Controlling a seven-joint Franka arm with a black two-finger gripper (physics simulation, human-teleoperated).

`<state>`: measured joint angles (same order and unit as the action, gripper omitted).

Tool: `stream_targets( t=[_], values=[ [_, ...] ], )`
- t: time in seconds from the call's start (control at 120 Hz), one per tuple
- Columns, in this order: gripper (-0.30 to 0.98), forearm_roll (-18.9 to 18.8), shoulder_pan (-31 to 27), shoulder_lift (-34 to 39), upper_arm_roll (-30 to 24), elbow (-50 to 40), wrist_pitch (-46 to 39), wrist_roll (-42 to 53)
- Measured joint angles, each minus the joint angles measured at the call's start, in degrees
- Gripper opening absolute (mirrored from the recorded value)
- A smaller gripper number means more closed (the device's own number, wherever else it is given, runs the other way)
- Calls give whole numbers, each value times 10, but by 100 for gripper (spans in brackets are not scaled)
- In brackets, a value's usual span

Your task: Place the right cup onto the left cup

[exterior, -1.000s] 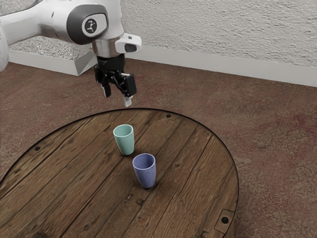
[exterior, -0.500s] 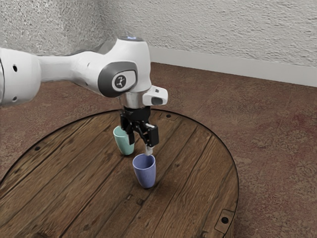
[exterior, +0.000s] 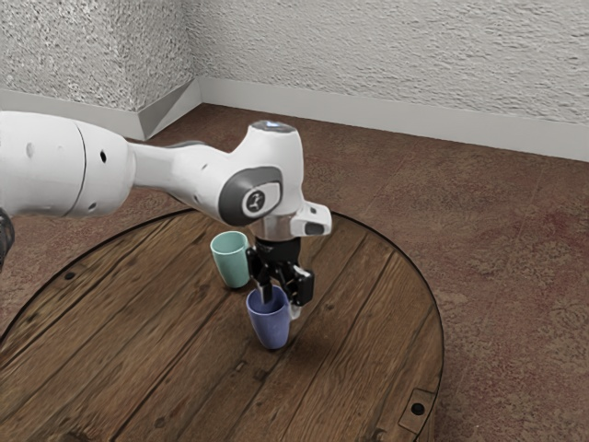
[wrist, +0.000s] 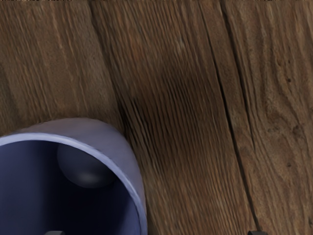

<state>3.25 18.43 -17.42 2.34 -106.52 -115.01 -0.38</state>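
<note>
My gripper (exterior: 281,303) is low over the blue-purple cup (exterior: 270,324), its fingers apart. One finger is at the cup's mouth and the other outside the rim, on the exterior view's right. The teal cup (exterior: 231,261) stands upright behind, toward the exterior view's upper left. In the wrist view, the gripper (wrist: 155,232) has two dark tips wide apart at the lower edge; the purple cup's rim (wrist: 100,155) lies around one of them, the wall between the two.
Both cups stand on a round wooden table (exterior: 359,322) with a dark rim. A textured wall (exterior: 414,64) rises beyond the brown floor (exterior: 497,230).
My arm has come from beyond the table's far edge, past the teal cup, and down to the purple cup. Both cups stand where they were.
</note>
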Motion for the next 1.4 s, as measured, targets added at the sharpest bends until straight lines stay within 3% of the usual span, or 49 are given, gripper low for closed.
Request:
stream_targets(
  t=[0.233, 0.55, 0.708, 1.067, 1.4],
  values=[
    [39, 0, 0, -35, 3, 19, -19, -8],
    [6, -2, 1, -43, 4, 31, -20, -15],
    [-4, -2, 0, -42, 4, 31, -21, -19],
    [-9, -17, -2, -11, 10, 34, -1, -29],
    [-10, -64, -13, -11, 36, 147, 64, -21]
  ],
)
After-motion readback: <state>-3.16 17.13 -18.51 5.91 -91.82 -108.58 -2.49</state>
